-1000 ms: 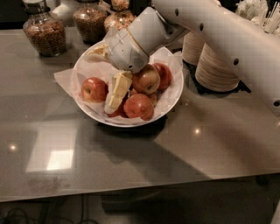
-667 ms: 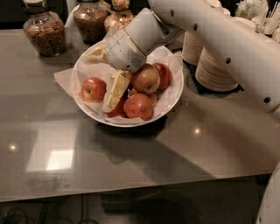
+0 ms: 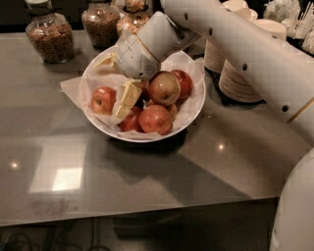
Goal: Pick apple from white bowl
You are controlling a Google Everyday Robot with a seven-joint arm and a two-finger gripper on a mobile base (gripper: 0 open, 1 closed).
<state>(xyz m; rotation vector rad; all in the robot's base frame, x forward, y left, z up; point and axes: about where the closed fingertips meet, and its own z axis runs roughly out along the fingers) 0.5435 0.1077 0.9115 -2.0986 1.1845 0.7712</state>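
Observation:
The white bowl (image 3: 194, 110), lined with crinkled white paper, stands on the grey table and holds several apples. The apple (image 3: 103, 99), red with a pale patch by its stem, lies at the bowl's left side. A bigger yellow-green blushed apple (image 3: 164, 87) and darker red apples (image 3: 155, 119) lie to its right. My gripper (image 3: 121, 109) reaches down into the bowl from the upper right. It sits just right of the apple, between it and the darker ones. The arm hides the bowl's back part.
Three glass jars of dry food (image 3: 49, 34) stand at the back left. Stacks of small tan paper bowls (image 3: 240, 73) stand right of the white bowl. A cup of utensils (image 3: 289, 14) is at the far right. The table's front edge (image 3: 147, 211) is near.
My gripper has edged slightly left and down inside the bowl. The apples and the bowl have not moved.

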